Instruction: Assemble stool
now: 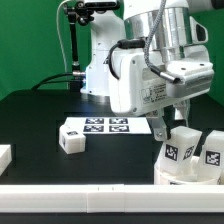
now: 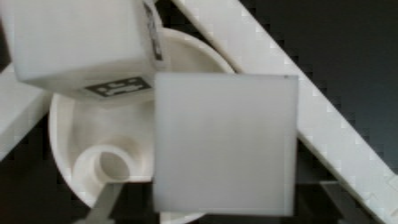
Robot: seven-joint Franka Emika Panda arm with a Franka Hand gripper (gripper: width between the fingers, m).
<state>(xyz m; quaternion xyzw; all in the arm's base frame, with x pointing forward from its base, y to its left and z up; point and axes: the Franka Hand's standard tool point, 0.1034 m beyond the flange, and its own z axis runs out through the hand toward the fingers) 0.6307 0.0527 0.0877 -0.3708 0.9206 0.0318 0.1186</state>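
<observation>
In the wrist view the round white seat disc (image 2: 80, 125) lies flat, with an empty round socket (image 2: 112, 162) showing. Two chunky white legs stand on it: one with a tag (image 2: 80, 40) and one plain-faced (image 2: 222, 140) right under the gripper (image 2: 224, 205). The jaws are closed, one finger (image 2: 111, 200) on each side of that leg, holding it. In the exterior view the gripper (image 1: 183, 120) holds one of the two tagged legs (image 1: 185, 150) (image 1: 212, 152) at the right. A third leg (image 1: 72, 138) lies alone at the left.
The marker board (image 1: 105, 125) lies behind the loose leg. A white rail (image 1: 100, 195) runs along the front edge and shows as a slanted bar in the wrist view (image 2: 267, 60). A plain white block (image 1: 4, 156) sits at the exterior view's left edge.
</observation>
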